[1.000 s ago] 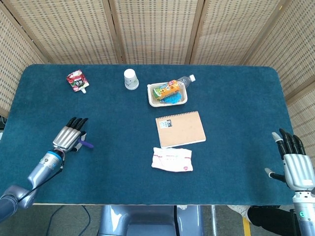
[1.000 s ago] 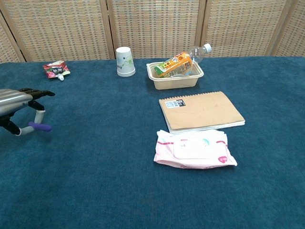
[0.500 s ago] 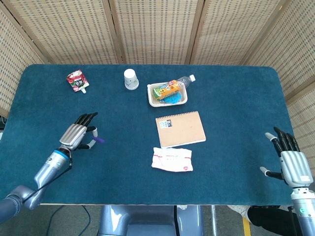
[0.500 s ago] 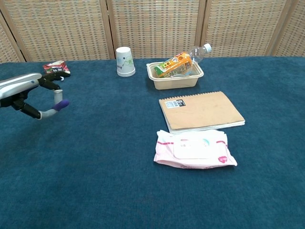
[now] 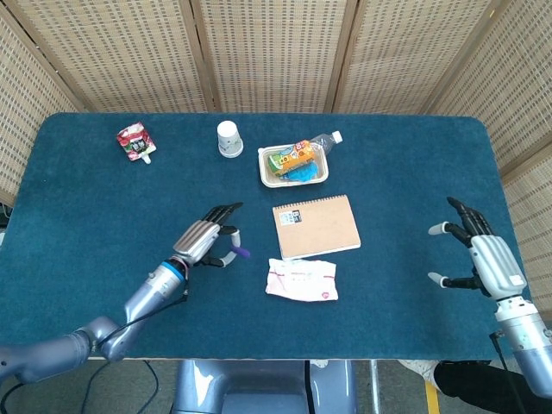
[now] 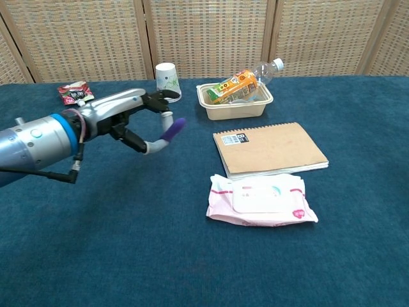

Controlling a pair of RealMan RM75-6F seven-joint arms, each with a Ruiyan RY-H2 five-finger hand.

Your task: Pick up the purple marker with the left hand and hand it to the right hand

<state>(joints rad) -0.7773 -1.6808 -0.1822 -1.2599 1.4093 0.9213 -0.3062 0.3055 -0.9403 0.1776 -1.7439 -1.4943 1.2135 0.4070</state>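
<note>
The purple marker [image 6: 172,129] is pinched between the thumb and a finger of my left hand [image 6: 137,120], lifted above the blue table. In the head view the marker [image 5: 241,253] pokes out to the right of the left hand [image 5: 205,239], just left of the wipes pack. My right hand [image 5: 483,254] hovers open at the table's right edge, fingers spread, holding nothing. The chest view does not show the right hand.
A brown spiral notebook [image 5: 316,226] and a pink wipes pack [image 5: 301,279] lie mid-table between the hands. Behind them stand a tray [image 5: 266,172] holding a bottle and a snack, a paper cup [image 5: 228,138], and a red pouch [image 5: 135,142] at far left.
My left hand has carried the marker up and well to the right, toward the table's middle. My right hand has moved up and inward with its fingers spreading.
</note>
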